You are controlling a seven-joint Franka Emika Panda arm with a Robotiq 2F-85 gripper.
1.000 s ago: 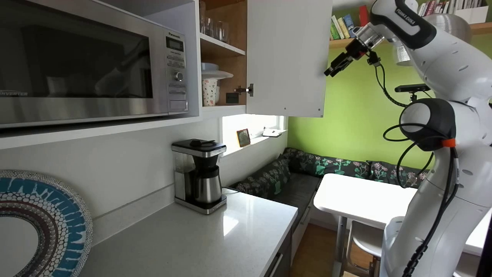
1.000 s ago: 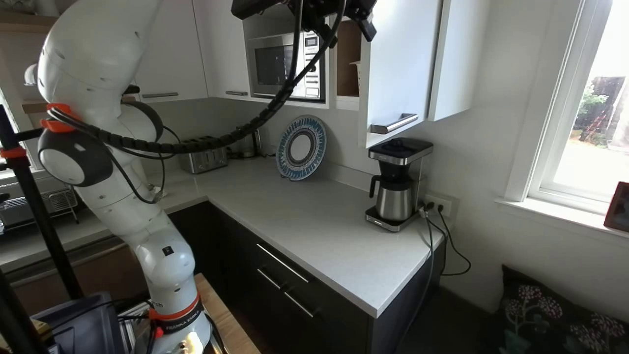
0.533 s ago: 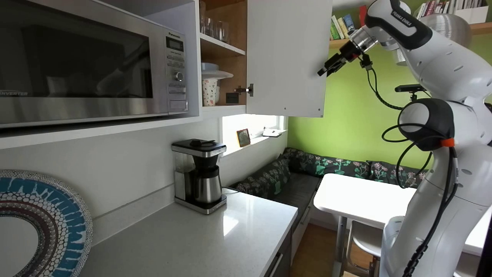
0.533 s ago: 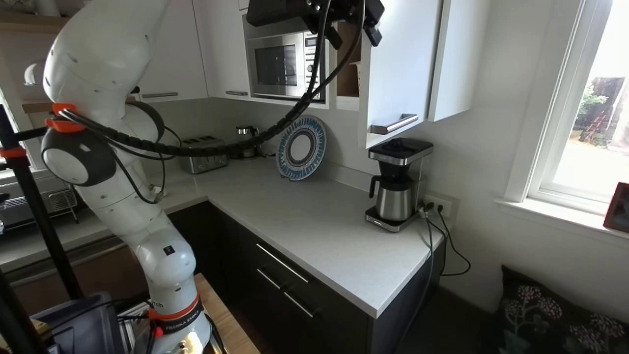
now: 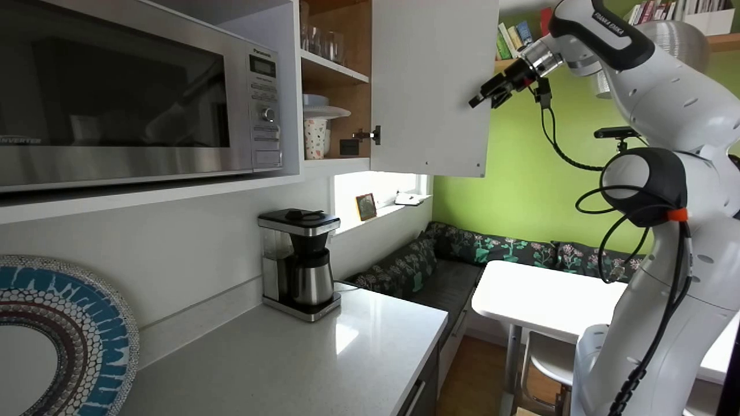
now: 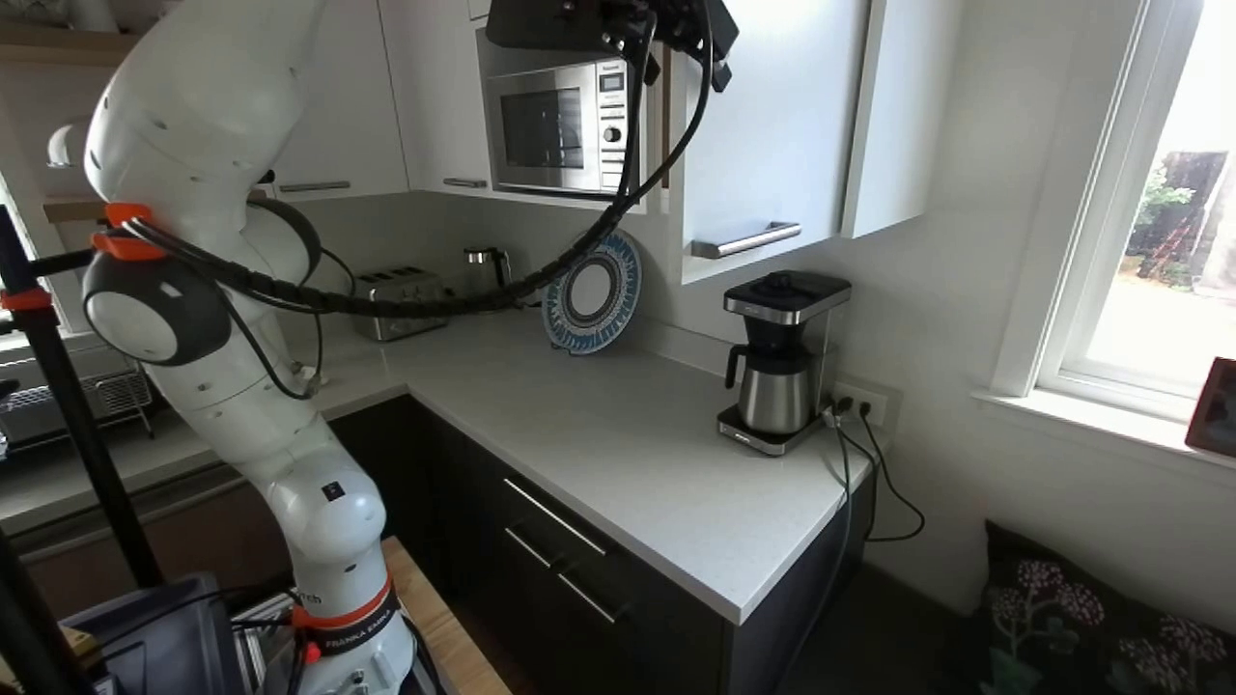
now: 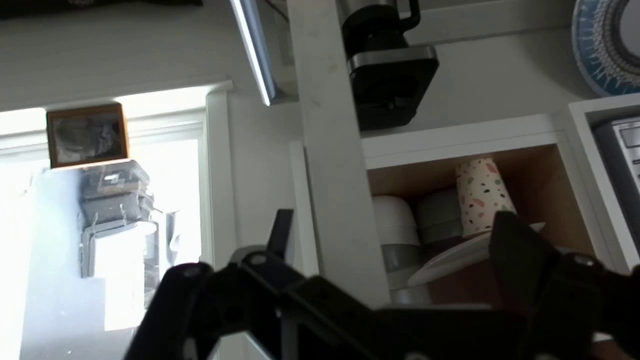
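Gripper (image 7: 393, 230) has its jaws spread wide and holds nothing; edge of cupboard door (image 7: 337, 150) is between them. Inside, spotted cup (image 5: 314, 139) stands below white plate (image 5: 330, 112).

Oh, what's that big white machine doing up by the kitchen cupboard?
It's a robot arm, with its black tool raised to an open cupboard door. The tool is spread wide, and in the wrist view the door's edge shows in its gap; whether they touch isn't clear. Inside the cupboard are glasses and a patterned cup. Lower down, a coffee maker stands on the counter, well apart from the tool.
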